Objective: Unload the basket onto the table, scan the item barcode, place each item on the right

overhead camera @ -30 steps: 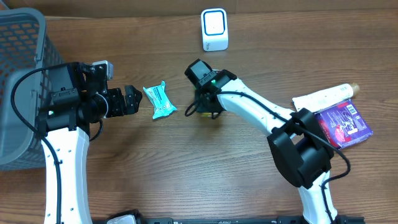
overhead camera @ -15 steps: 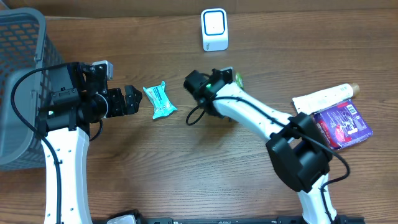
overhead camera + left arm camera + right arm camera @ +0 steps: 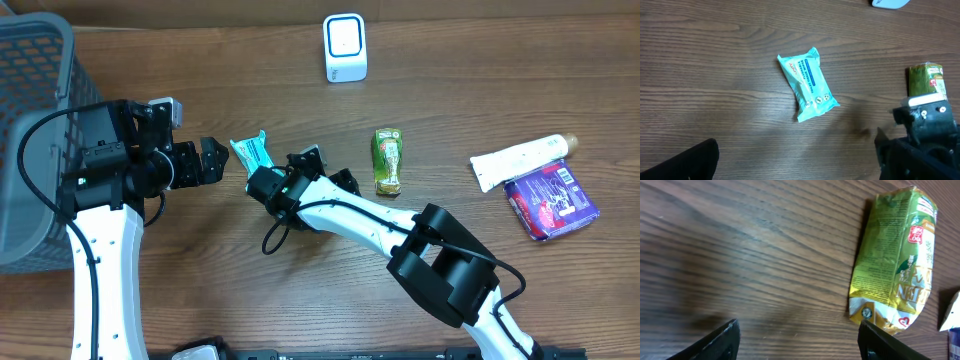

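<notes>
Wood-grain tabletop [image 3: 200, 290] now carries the green packet [image 3: 387, 160], lying flat just ahead of the right pincer [image 3: 325, 170] and clear of its fingers. A second ago the packet was hidden under that pincer. Since then the right arm has swung toward the left pincer [image 3: 213, 161], and its fingers now stand spread. The left pincer stays spread wide, the teal packet [image 3: 256, 162] unmoved just ahead of it.
</notes>
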Controlling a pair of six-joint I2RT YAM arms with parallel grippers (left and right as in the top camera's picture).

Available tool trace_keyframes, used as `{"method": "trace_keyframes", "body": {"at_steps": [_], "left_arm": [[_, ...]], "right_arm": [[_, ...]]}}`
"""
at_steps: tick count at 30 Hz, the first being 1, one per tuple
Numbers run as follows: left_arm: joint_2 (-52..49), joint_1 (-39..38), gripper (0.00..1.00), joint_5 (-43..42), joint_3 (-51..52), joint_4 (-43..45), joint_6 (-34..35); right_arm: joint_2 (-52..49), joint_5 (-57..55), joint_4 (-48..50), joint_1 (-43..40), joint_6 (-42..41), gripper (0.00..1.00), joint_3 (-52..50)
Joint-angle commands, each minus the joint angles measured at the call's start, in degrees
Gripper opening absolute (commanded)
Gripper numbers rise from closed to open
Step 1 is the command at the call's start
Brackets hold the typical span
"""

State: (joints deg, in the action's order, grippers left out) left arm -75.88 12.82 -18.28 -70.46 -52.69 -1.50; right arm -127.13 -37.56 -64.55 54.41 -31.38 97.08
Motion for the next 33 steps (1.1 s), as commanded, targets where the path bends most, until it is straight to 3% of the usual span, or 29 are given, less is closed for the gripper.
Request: {"method": "trace_keyframes", "body": {"at_steps": [1, 9, 19, 25, 29, 33], "left_arm": [[0.50, -0.11, 1.00, -0.66, -0.79, 0.04, -0.68], [0.50, -0.11, 1.00, -0.66, -0.79, 0.04, -0.68], [0.50, -0.11, 1.00, -0.66, -0.79, 0.04, -0.68], [0.50, -0.11, 1.00, -0.66, -0.79, 0.04, -0.68], [0.50, -0.11, 1.00, -0.66, -0.79, 0.04, -0.70], [0.50, -0.11, 1.00, -0.66, -0.79, 0.04, -0.70]], "right_arm": [[0.11, -1.62, -0.98, -4.52, 1.62, 0.77, 0.48], [-0.11, 1.81, -1.79, -10.56, 5.27, 0.79, -0.76], [-0.90, 1.18, 0.81, -12.09, 5.95, 0.79, -4.44], [-0.92, -2.19, 3.06, -12.94, 5.97, 0.67, -7.17], [-0.92, -4.42, 3.50, -13.33, 5.95, 0.44, -8.26], [-0.92, -4.37, 3.04, -13.35, 5.95, 0.33, -8.24]]}}
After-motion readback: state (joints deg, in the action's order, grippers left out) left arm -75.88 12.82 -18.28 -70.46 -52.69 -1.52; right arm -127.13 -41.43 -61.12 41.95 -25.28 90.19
